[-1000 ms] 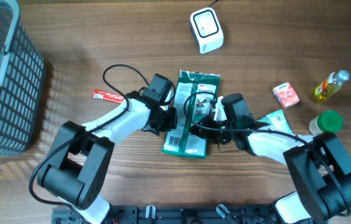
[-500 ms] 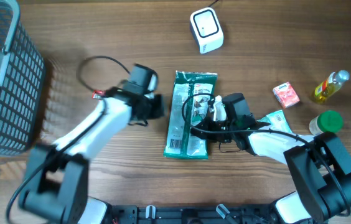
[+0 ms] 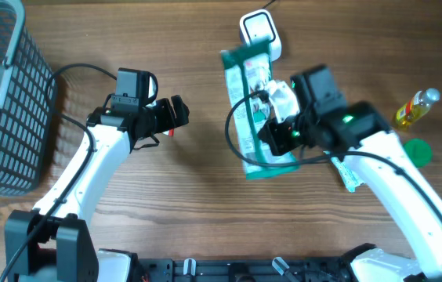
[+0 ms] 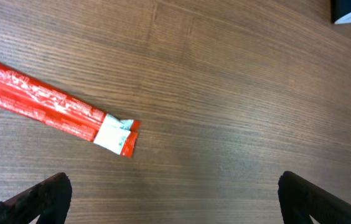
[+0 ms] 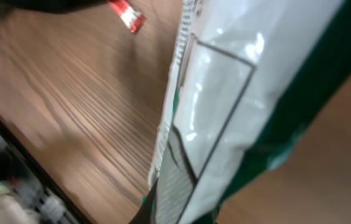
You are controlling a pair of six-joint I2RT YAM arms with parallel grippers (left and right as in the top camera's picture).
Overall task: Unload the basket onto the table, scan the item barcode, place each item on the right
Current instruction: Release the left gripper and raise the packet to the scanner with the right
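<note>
Green packet (image 3: 254, 102) is up off the table, clamped tight in the right gripper (image 3: 274, 137), its top edge right by the white scanner (image 3: 259, 33), while the left gripper (image 3: 177, 116) hangs jaws wide apart above a red stick (image 4: 51, 111).

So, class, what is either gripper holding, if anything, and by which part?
The right gripper holds the green packet by a long edge, near mid-length. The left gripper holds nothing.
</note>
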